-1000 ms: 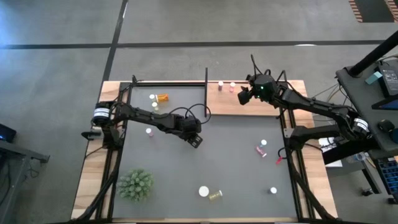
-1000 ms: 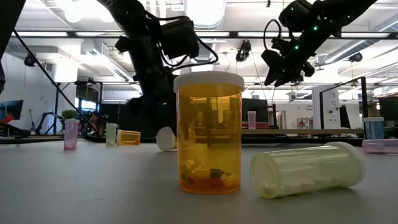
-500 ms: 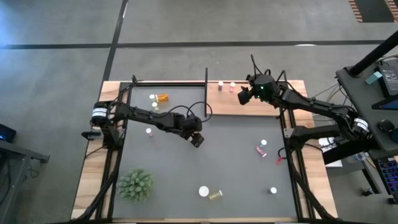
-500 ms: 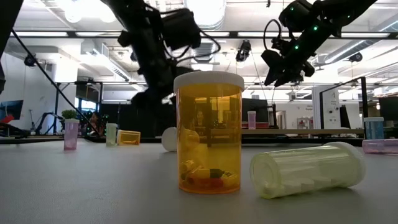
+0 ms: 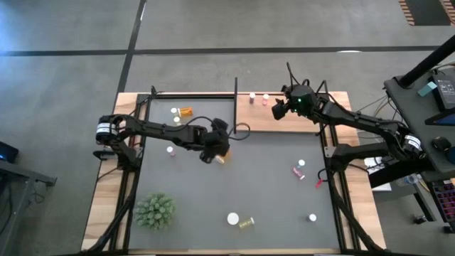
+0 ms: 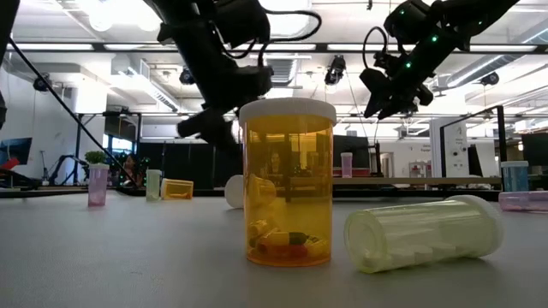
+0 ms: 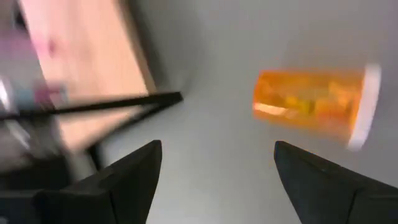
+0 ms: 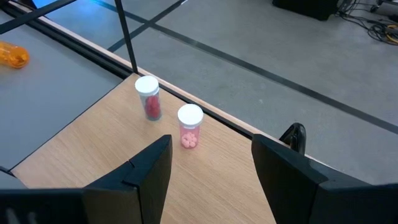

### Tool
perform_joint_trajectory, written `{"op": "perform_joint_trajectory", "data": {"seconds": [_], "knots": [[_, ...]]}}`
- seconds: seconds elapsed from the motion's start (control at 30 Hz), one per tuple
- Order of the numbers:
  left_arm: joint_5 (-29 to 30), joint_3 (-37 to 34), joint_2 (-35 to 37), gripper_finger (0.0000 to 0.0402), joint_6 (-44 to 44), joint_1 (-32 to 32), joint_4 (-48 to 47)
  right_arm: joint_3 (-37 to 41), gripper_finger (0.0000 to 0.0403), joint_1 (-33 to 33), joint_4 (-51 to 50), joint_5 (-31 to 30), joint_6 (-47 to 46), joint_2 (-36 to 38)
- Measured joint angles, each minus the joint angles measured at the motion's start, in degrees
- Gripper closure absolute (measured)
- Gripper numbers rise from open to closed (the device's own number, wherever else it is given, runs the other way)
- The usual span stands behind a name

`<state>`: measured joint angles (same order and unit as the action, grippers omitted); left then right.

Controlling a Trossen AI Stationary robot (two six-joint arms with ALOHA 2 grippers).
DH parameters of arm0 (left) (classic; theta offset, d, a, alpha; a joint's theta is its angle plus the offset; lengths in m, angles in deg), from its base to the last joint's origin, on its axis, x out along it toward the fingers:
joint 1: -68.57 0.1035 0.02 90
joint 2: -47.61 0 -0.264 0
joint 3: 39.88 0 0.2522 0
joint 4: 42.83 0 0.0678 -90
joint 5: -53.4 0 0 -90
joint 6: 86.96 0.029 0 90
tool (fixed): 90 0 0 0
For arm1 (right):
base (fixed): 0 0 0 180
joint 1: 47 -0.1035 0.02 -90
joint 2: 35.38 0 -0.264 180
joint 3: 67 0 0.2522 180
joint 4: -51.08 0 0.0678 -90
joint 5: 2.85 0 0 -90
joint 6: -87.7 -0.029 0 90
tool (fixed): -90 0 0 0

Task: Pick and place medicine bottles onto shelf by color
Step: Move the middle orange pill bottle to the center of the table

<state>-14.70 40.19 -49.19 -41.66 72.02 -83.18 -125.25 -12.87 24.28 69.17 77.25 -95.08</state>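
An orange medicine bottle [image 7: 308, 106] with a white cap lies on its side on the dark grey mat [image 5: 270, 185], just ahead of my left gripper [image 7: 217, 149]. That gripper is open and hangs above the bottle [image 5: 220, 159] without touching it. My right gripper [image 8: 211, 146] is open and holds nothing. It hovers over the light-brown shelf [image 5: 291, 122], where two pink bottles [image 8: 148, 98] [image 8: 189, 126] stand upright on their bases.
Loose bottles lie about the mat: a pink one [image 5: 170, 150] on the left, several at the right [image 5: 299, 168] and near edge [image 5: 232, 219] [image 5: 247, 223]. A few more stand at the far left [image 5: 181, 112]. A spiky green plant [image 5: 155, 210] sits near left.
My left gripper has risen off the orange bottle and moved a little toward the table's far side, rolling its wrist about a quarter turn. The bottle stays lying on the mat where the gripper was.
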Motion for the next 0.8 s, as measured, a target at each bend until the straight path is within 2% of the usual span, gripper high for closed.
{"op": "perform_joint_trajectory", "data": {"seconds": [0.1, 0.2, 0.4, 0.57, 0.8], "knots": [[-0.38, -0.02, 0.00, 0.0109, 14.22, 0.05, 0.07, 0.00, 0.0190, 0.00, 0.00, -0.01, 0.02, 0.00], [-3.40, -0.07, -0.14, 0.0109, 23.07, 0.07, 0.07, 0.00, 0.0190, 0.00, 0.00, 0.01, 0.05, 0.00], [-13.17, -0.07, -0.26, 0.0109, 28.38, 0.56, -0.05, 0.00, 0.0190, 0.00, 0.00, 0.00, 0.04, 0.00], [-21.40, -0.13, -0.34, 0.0109, 41.39, 0.68, -0.47, 0.00, 0.0190, 0.01, 0.00, -0.01, 0.01, 0.00], [-22.84, -0.17, -3.16, 0.0109, 53.36, 2.34, -0.47, 0.00, 0.0190, 0.00, 0.00, -0.02, 0.03, 0.00]]}}
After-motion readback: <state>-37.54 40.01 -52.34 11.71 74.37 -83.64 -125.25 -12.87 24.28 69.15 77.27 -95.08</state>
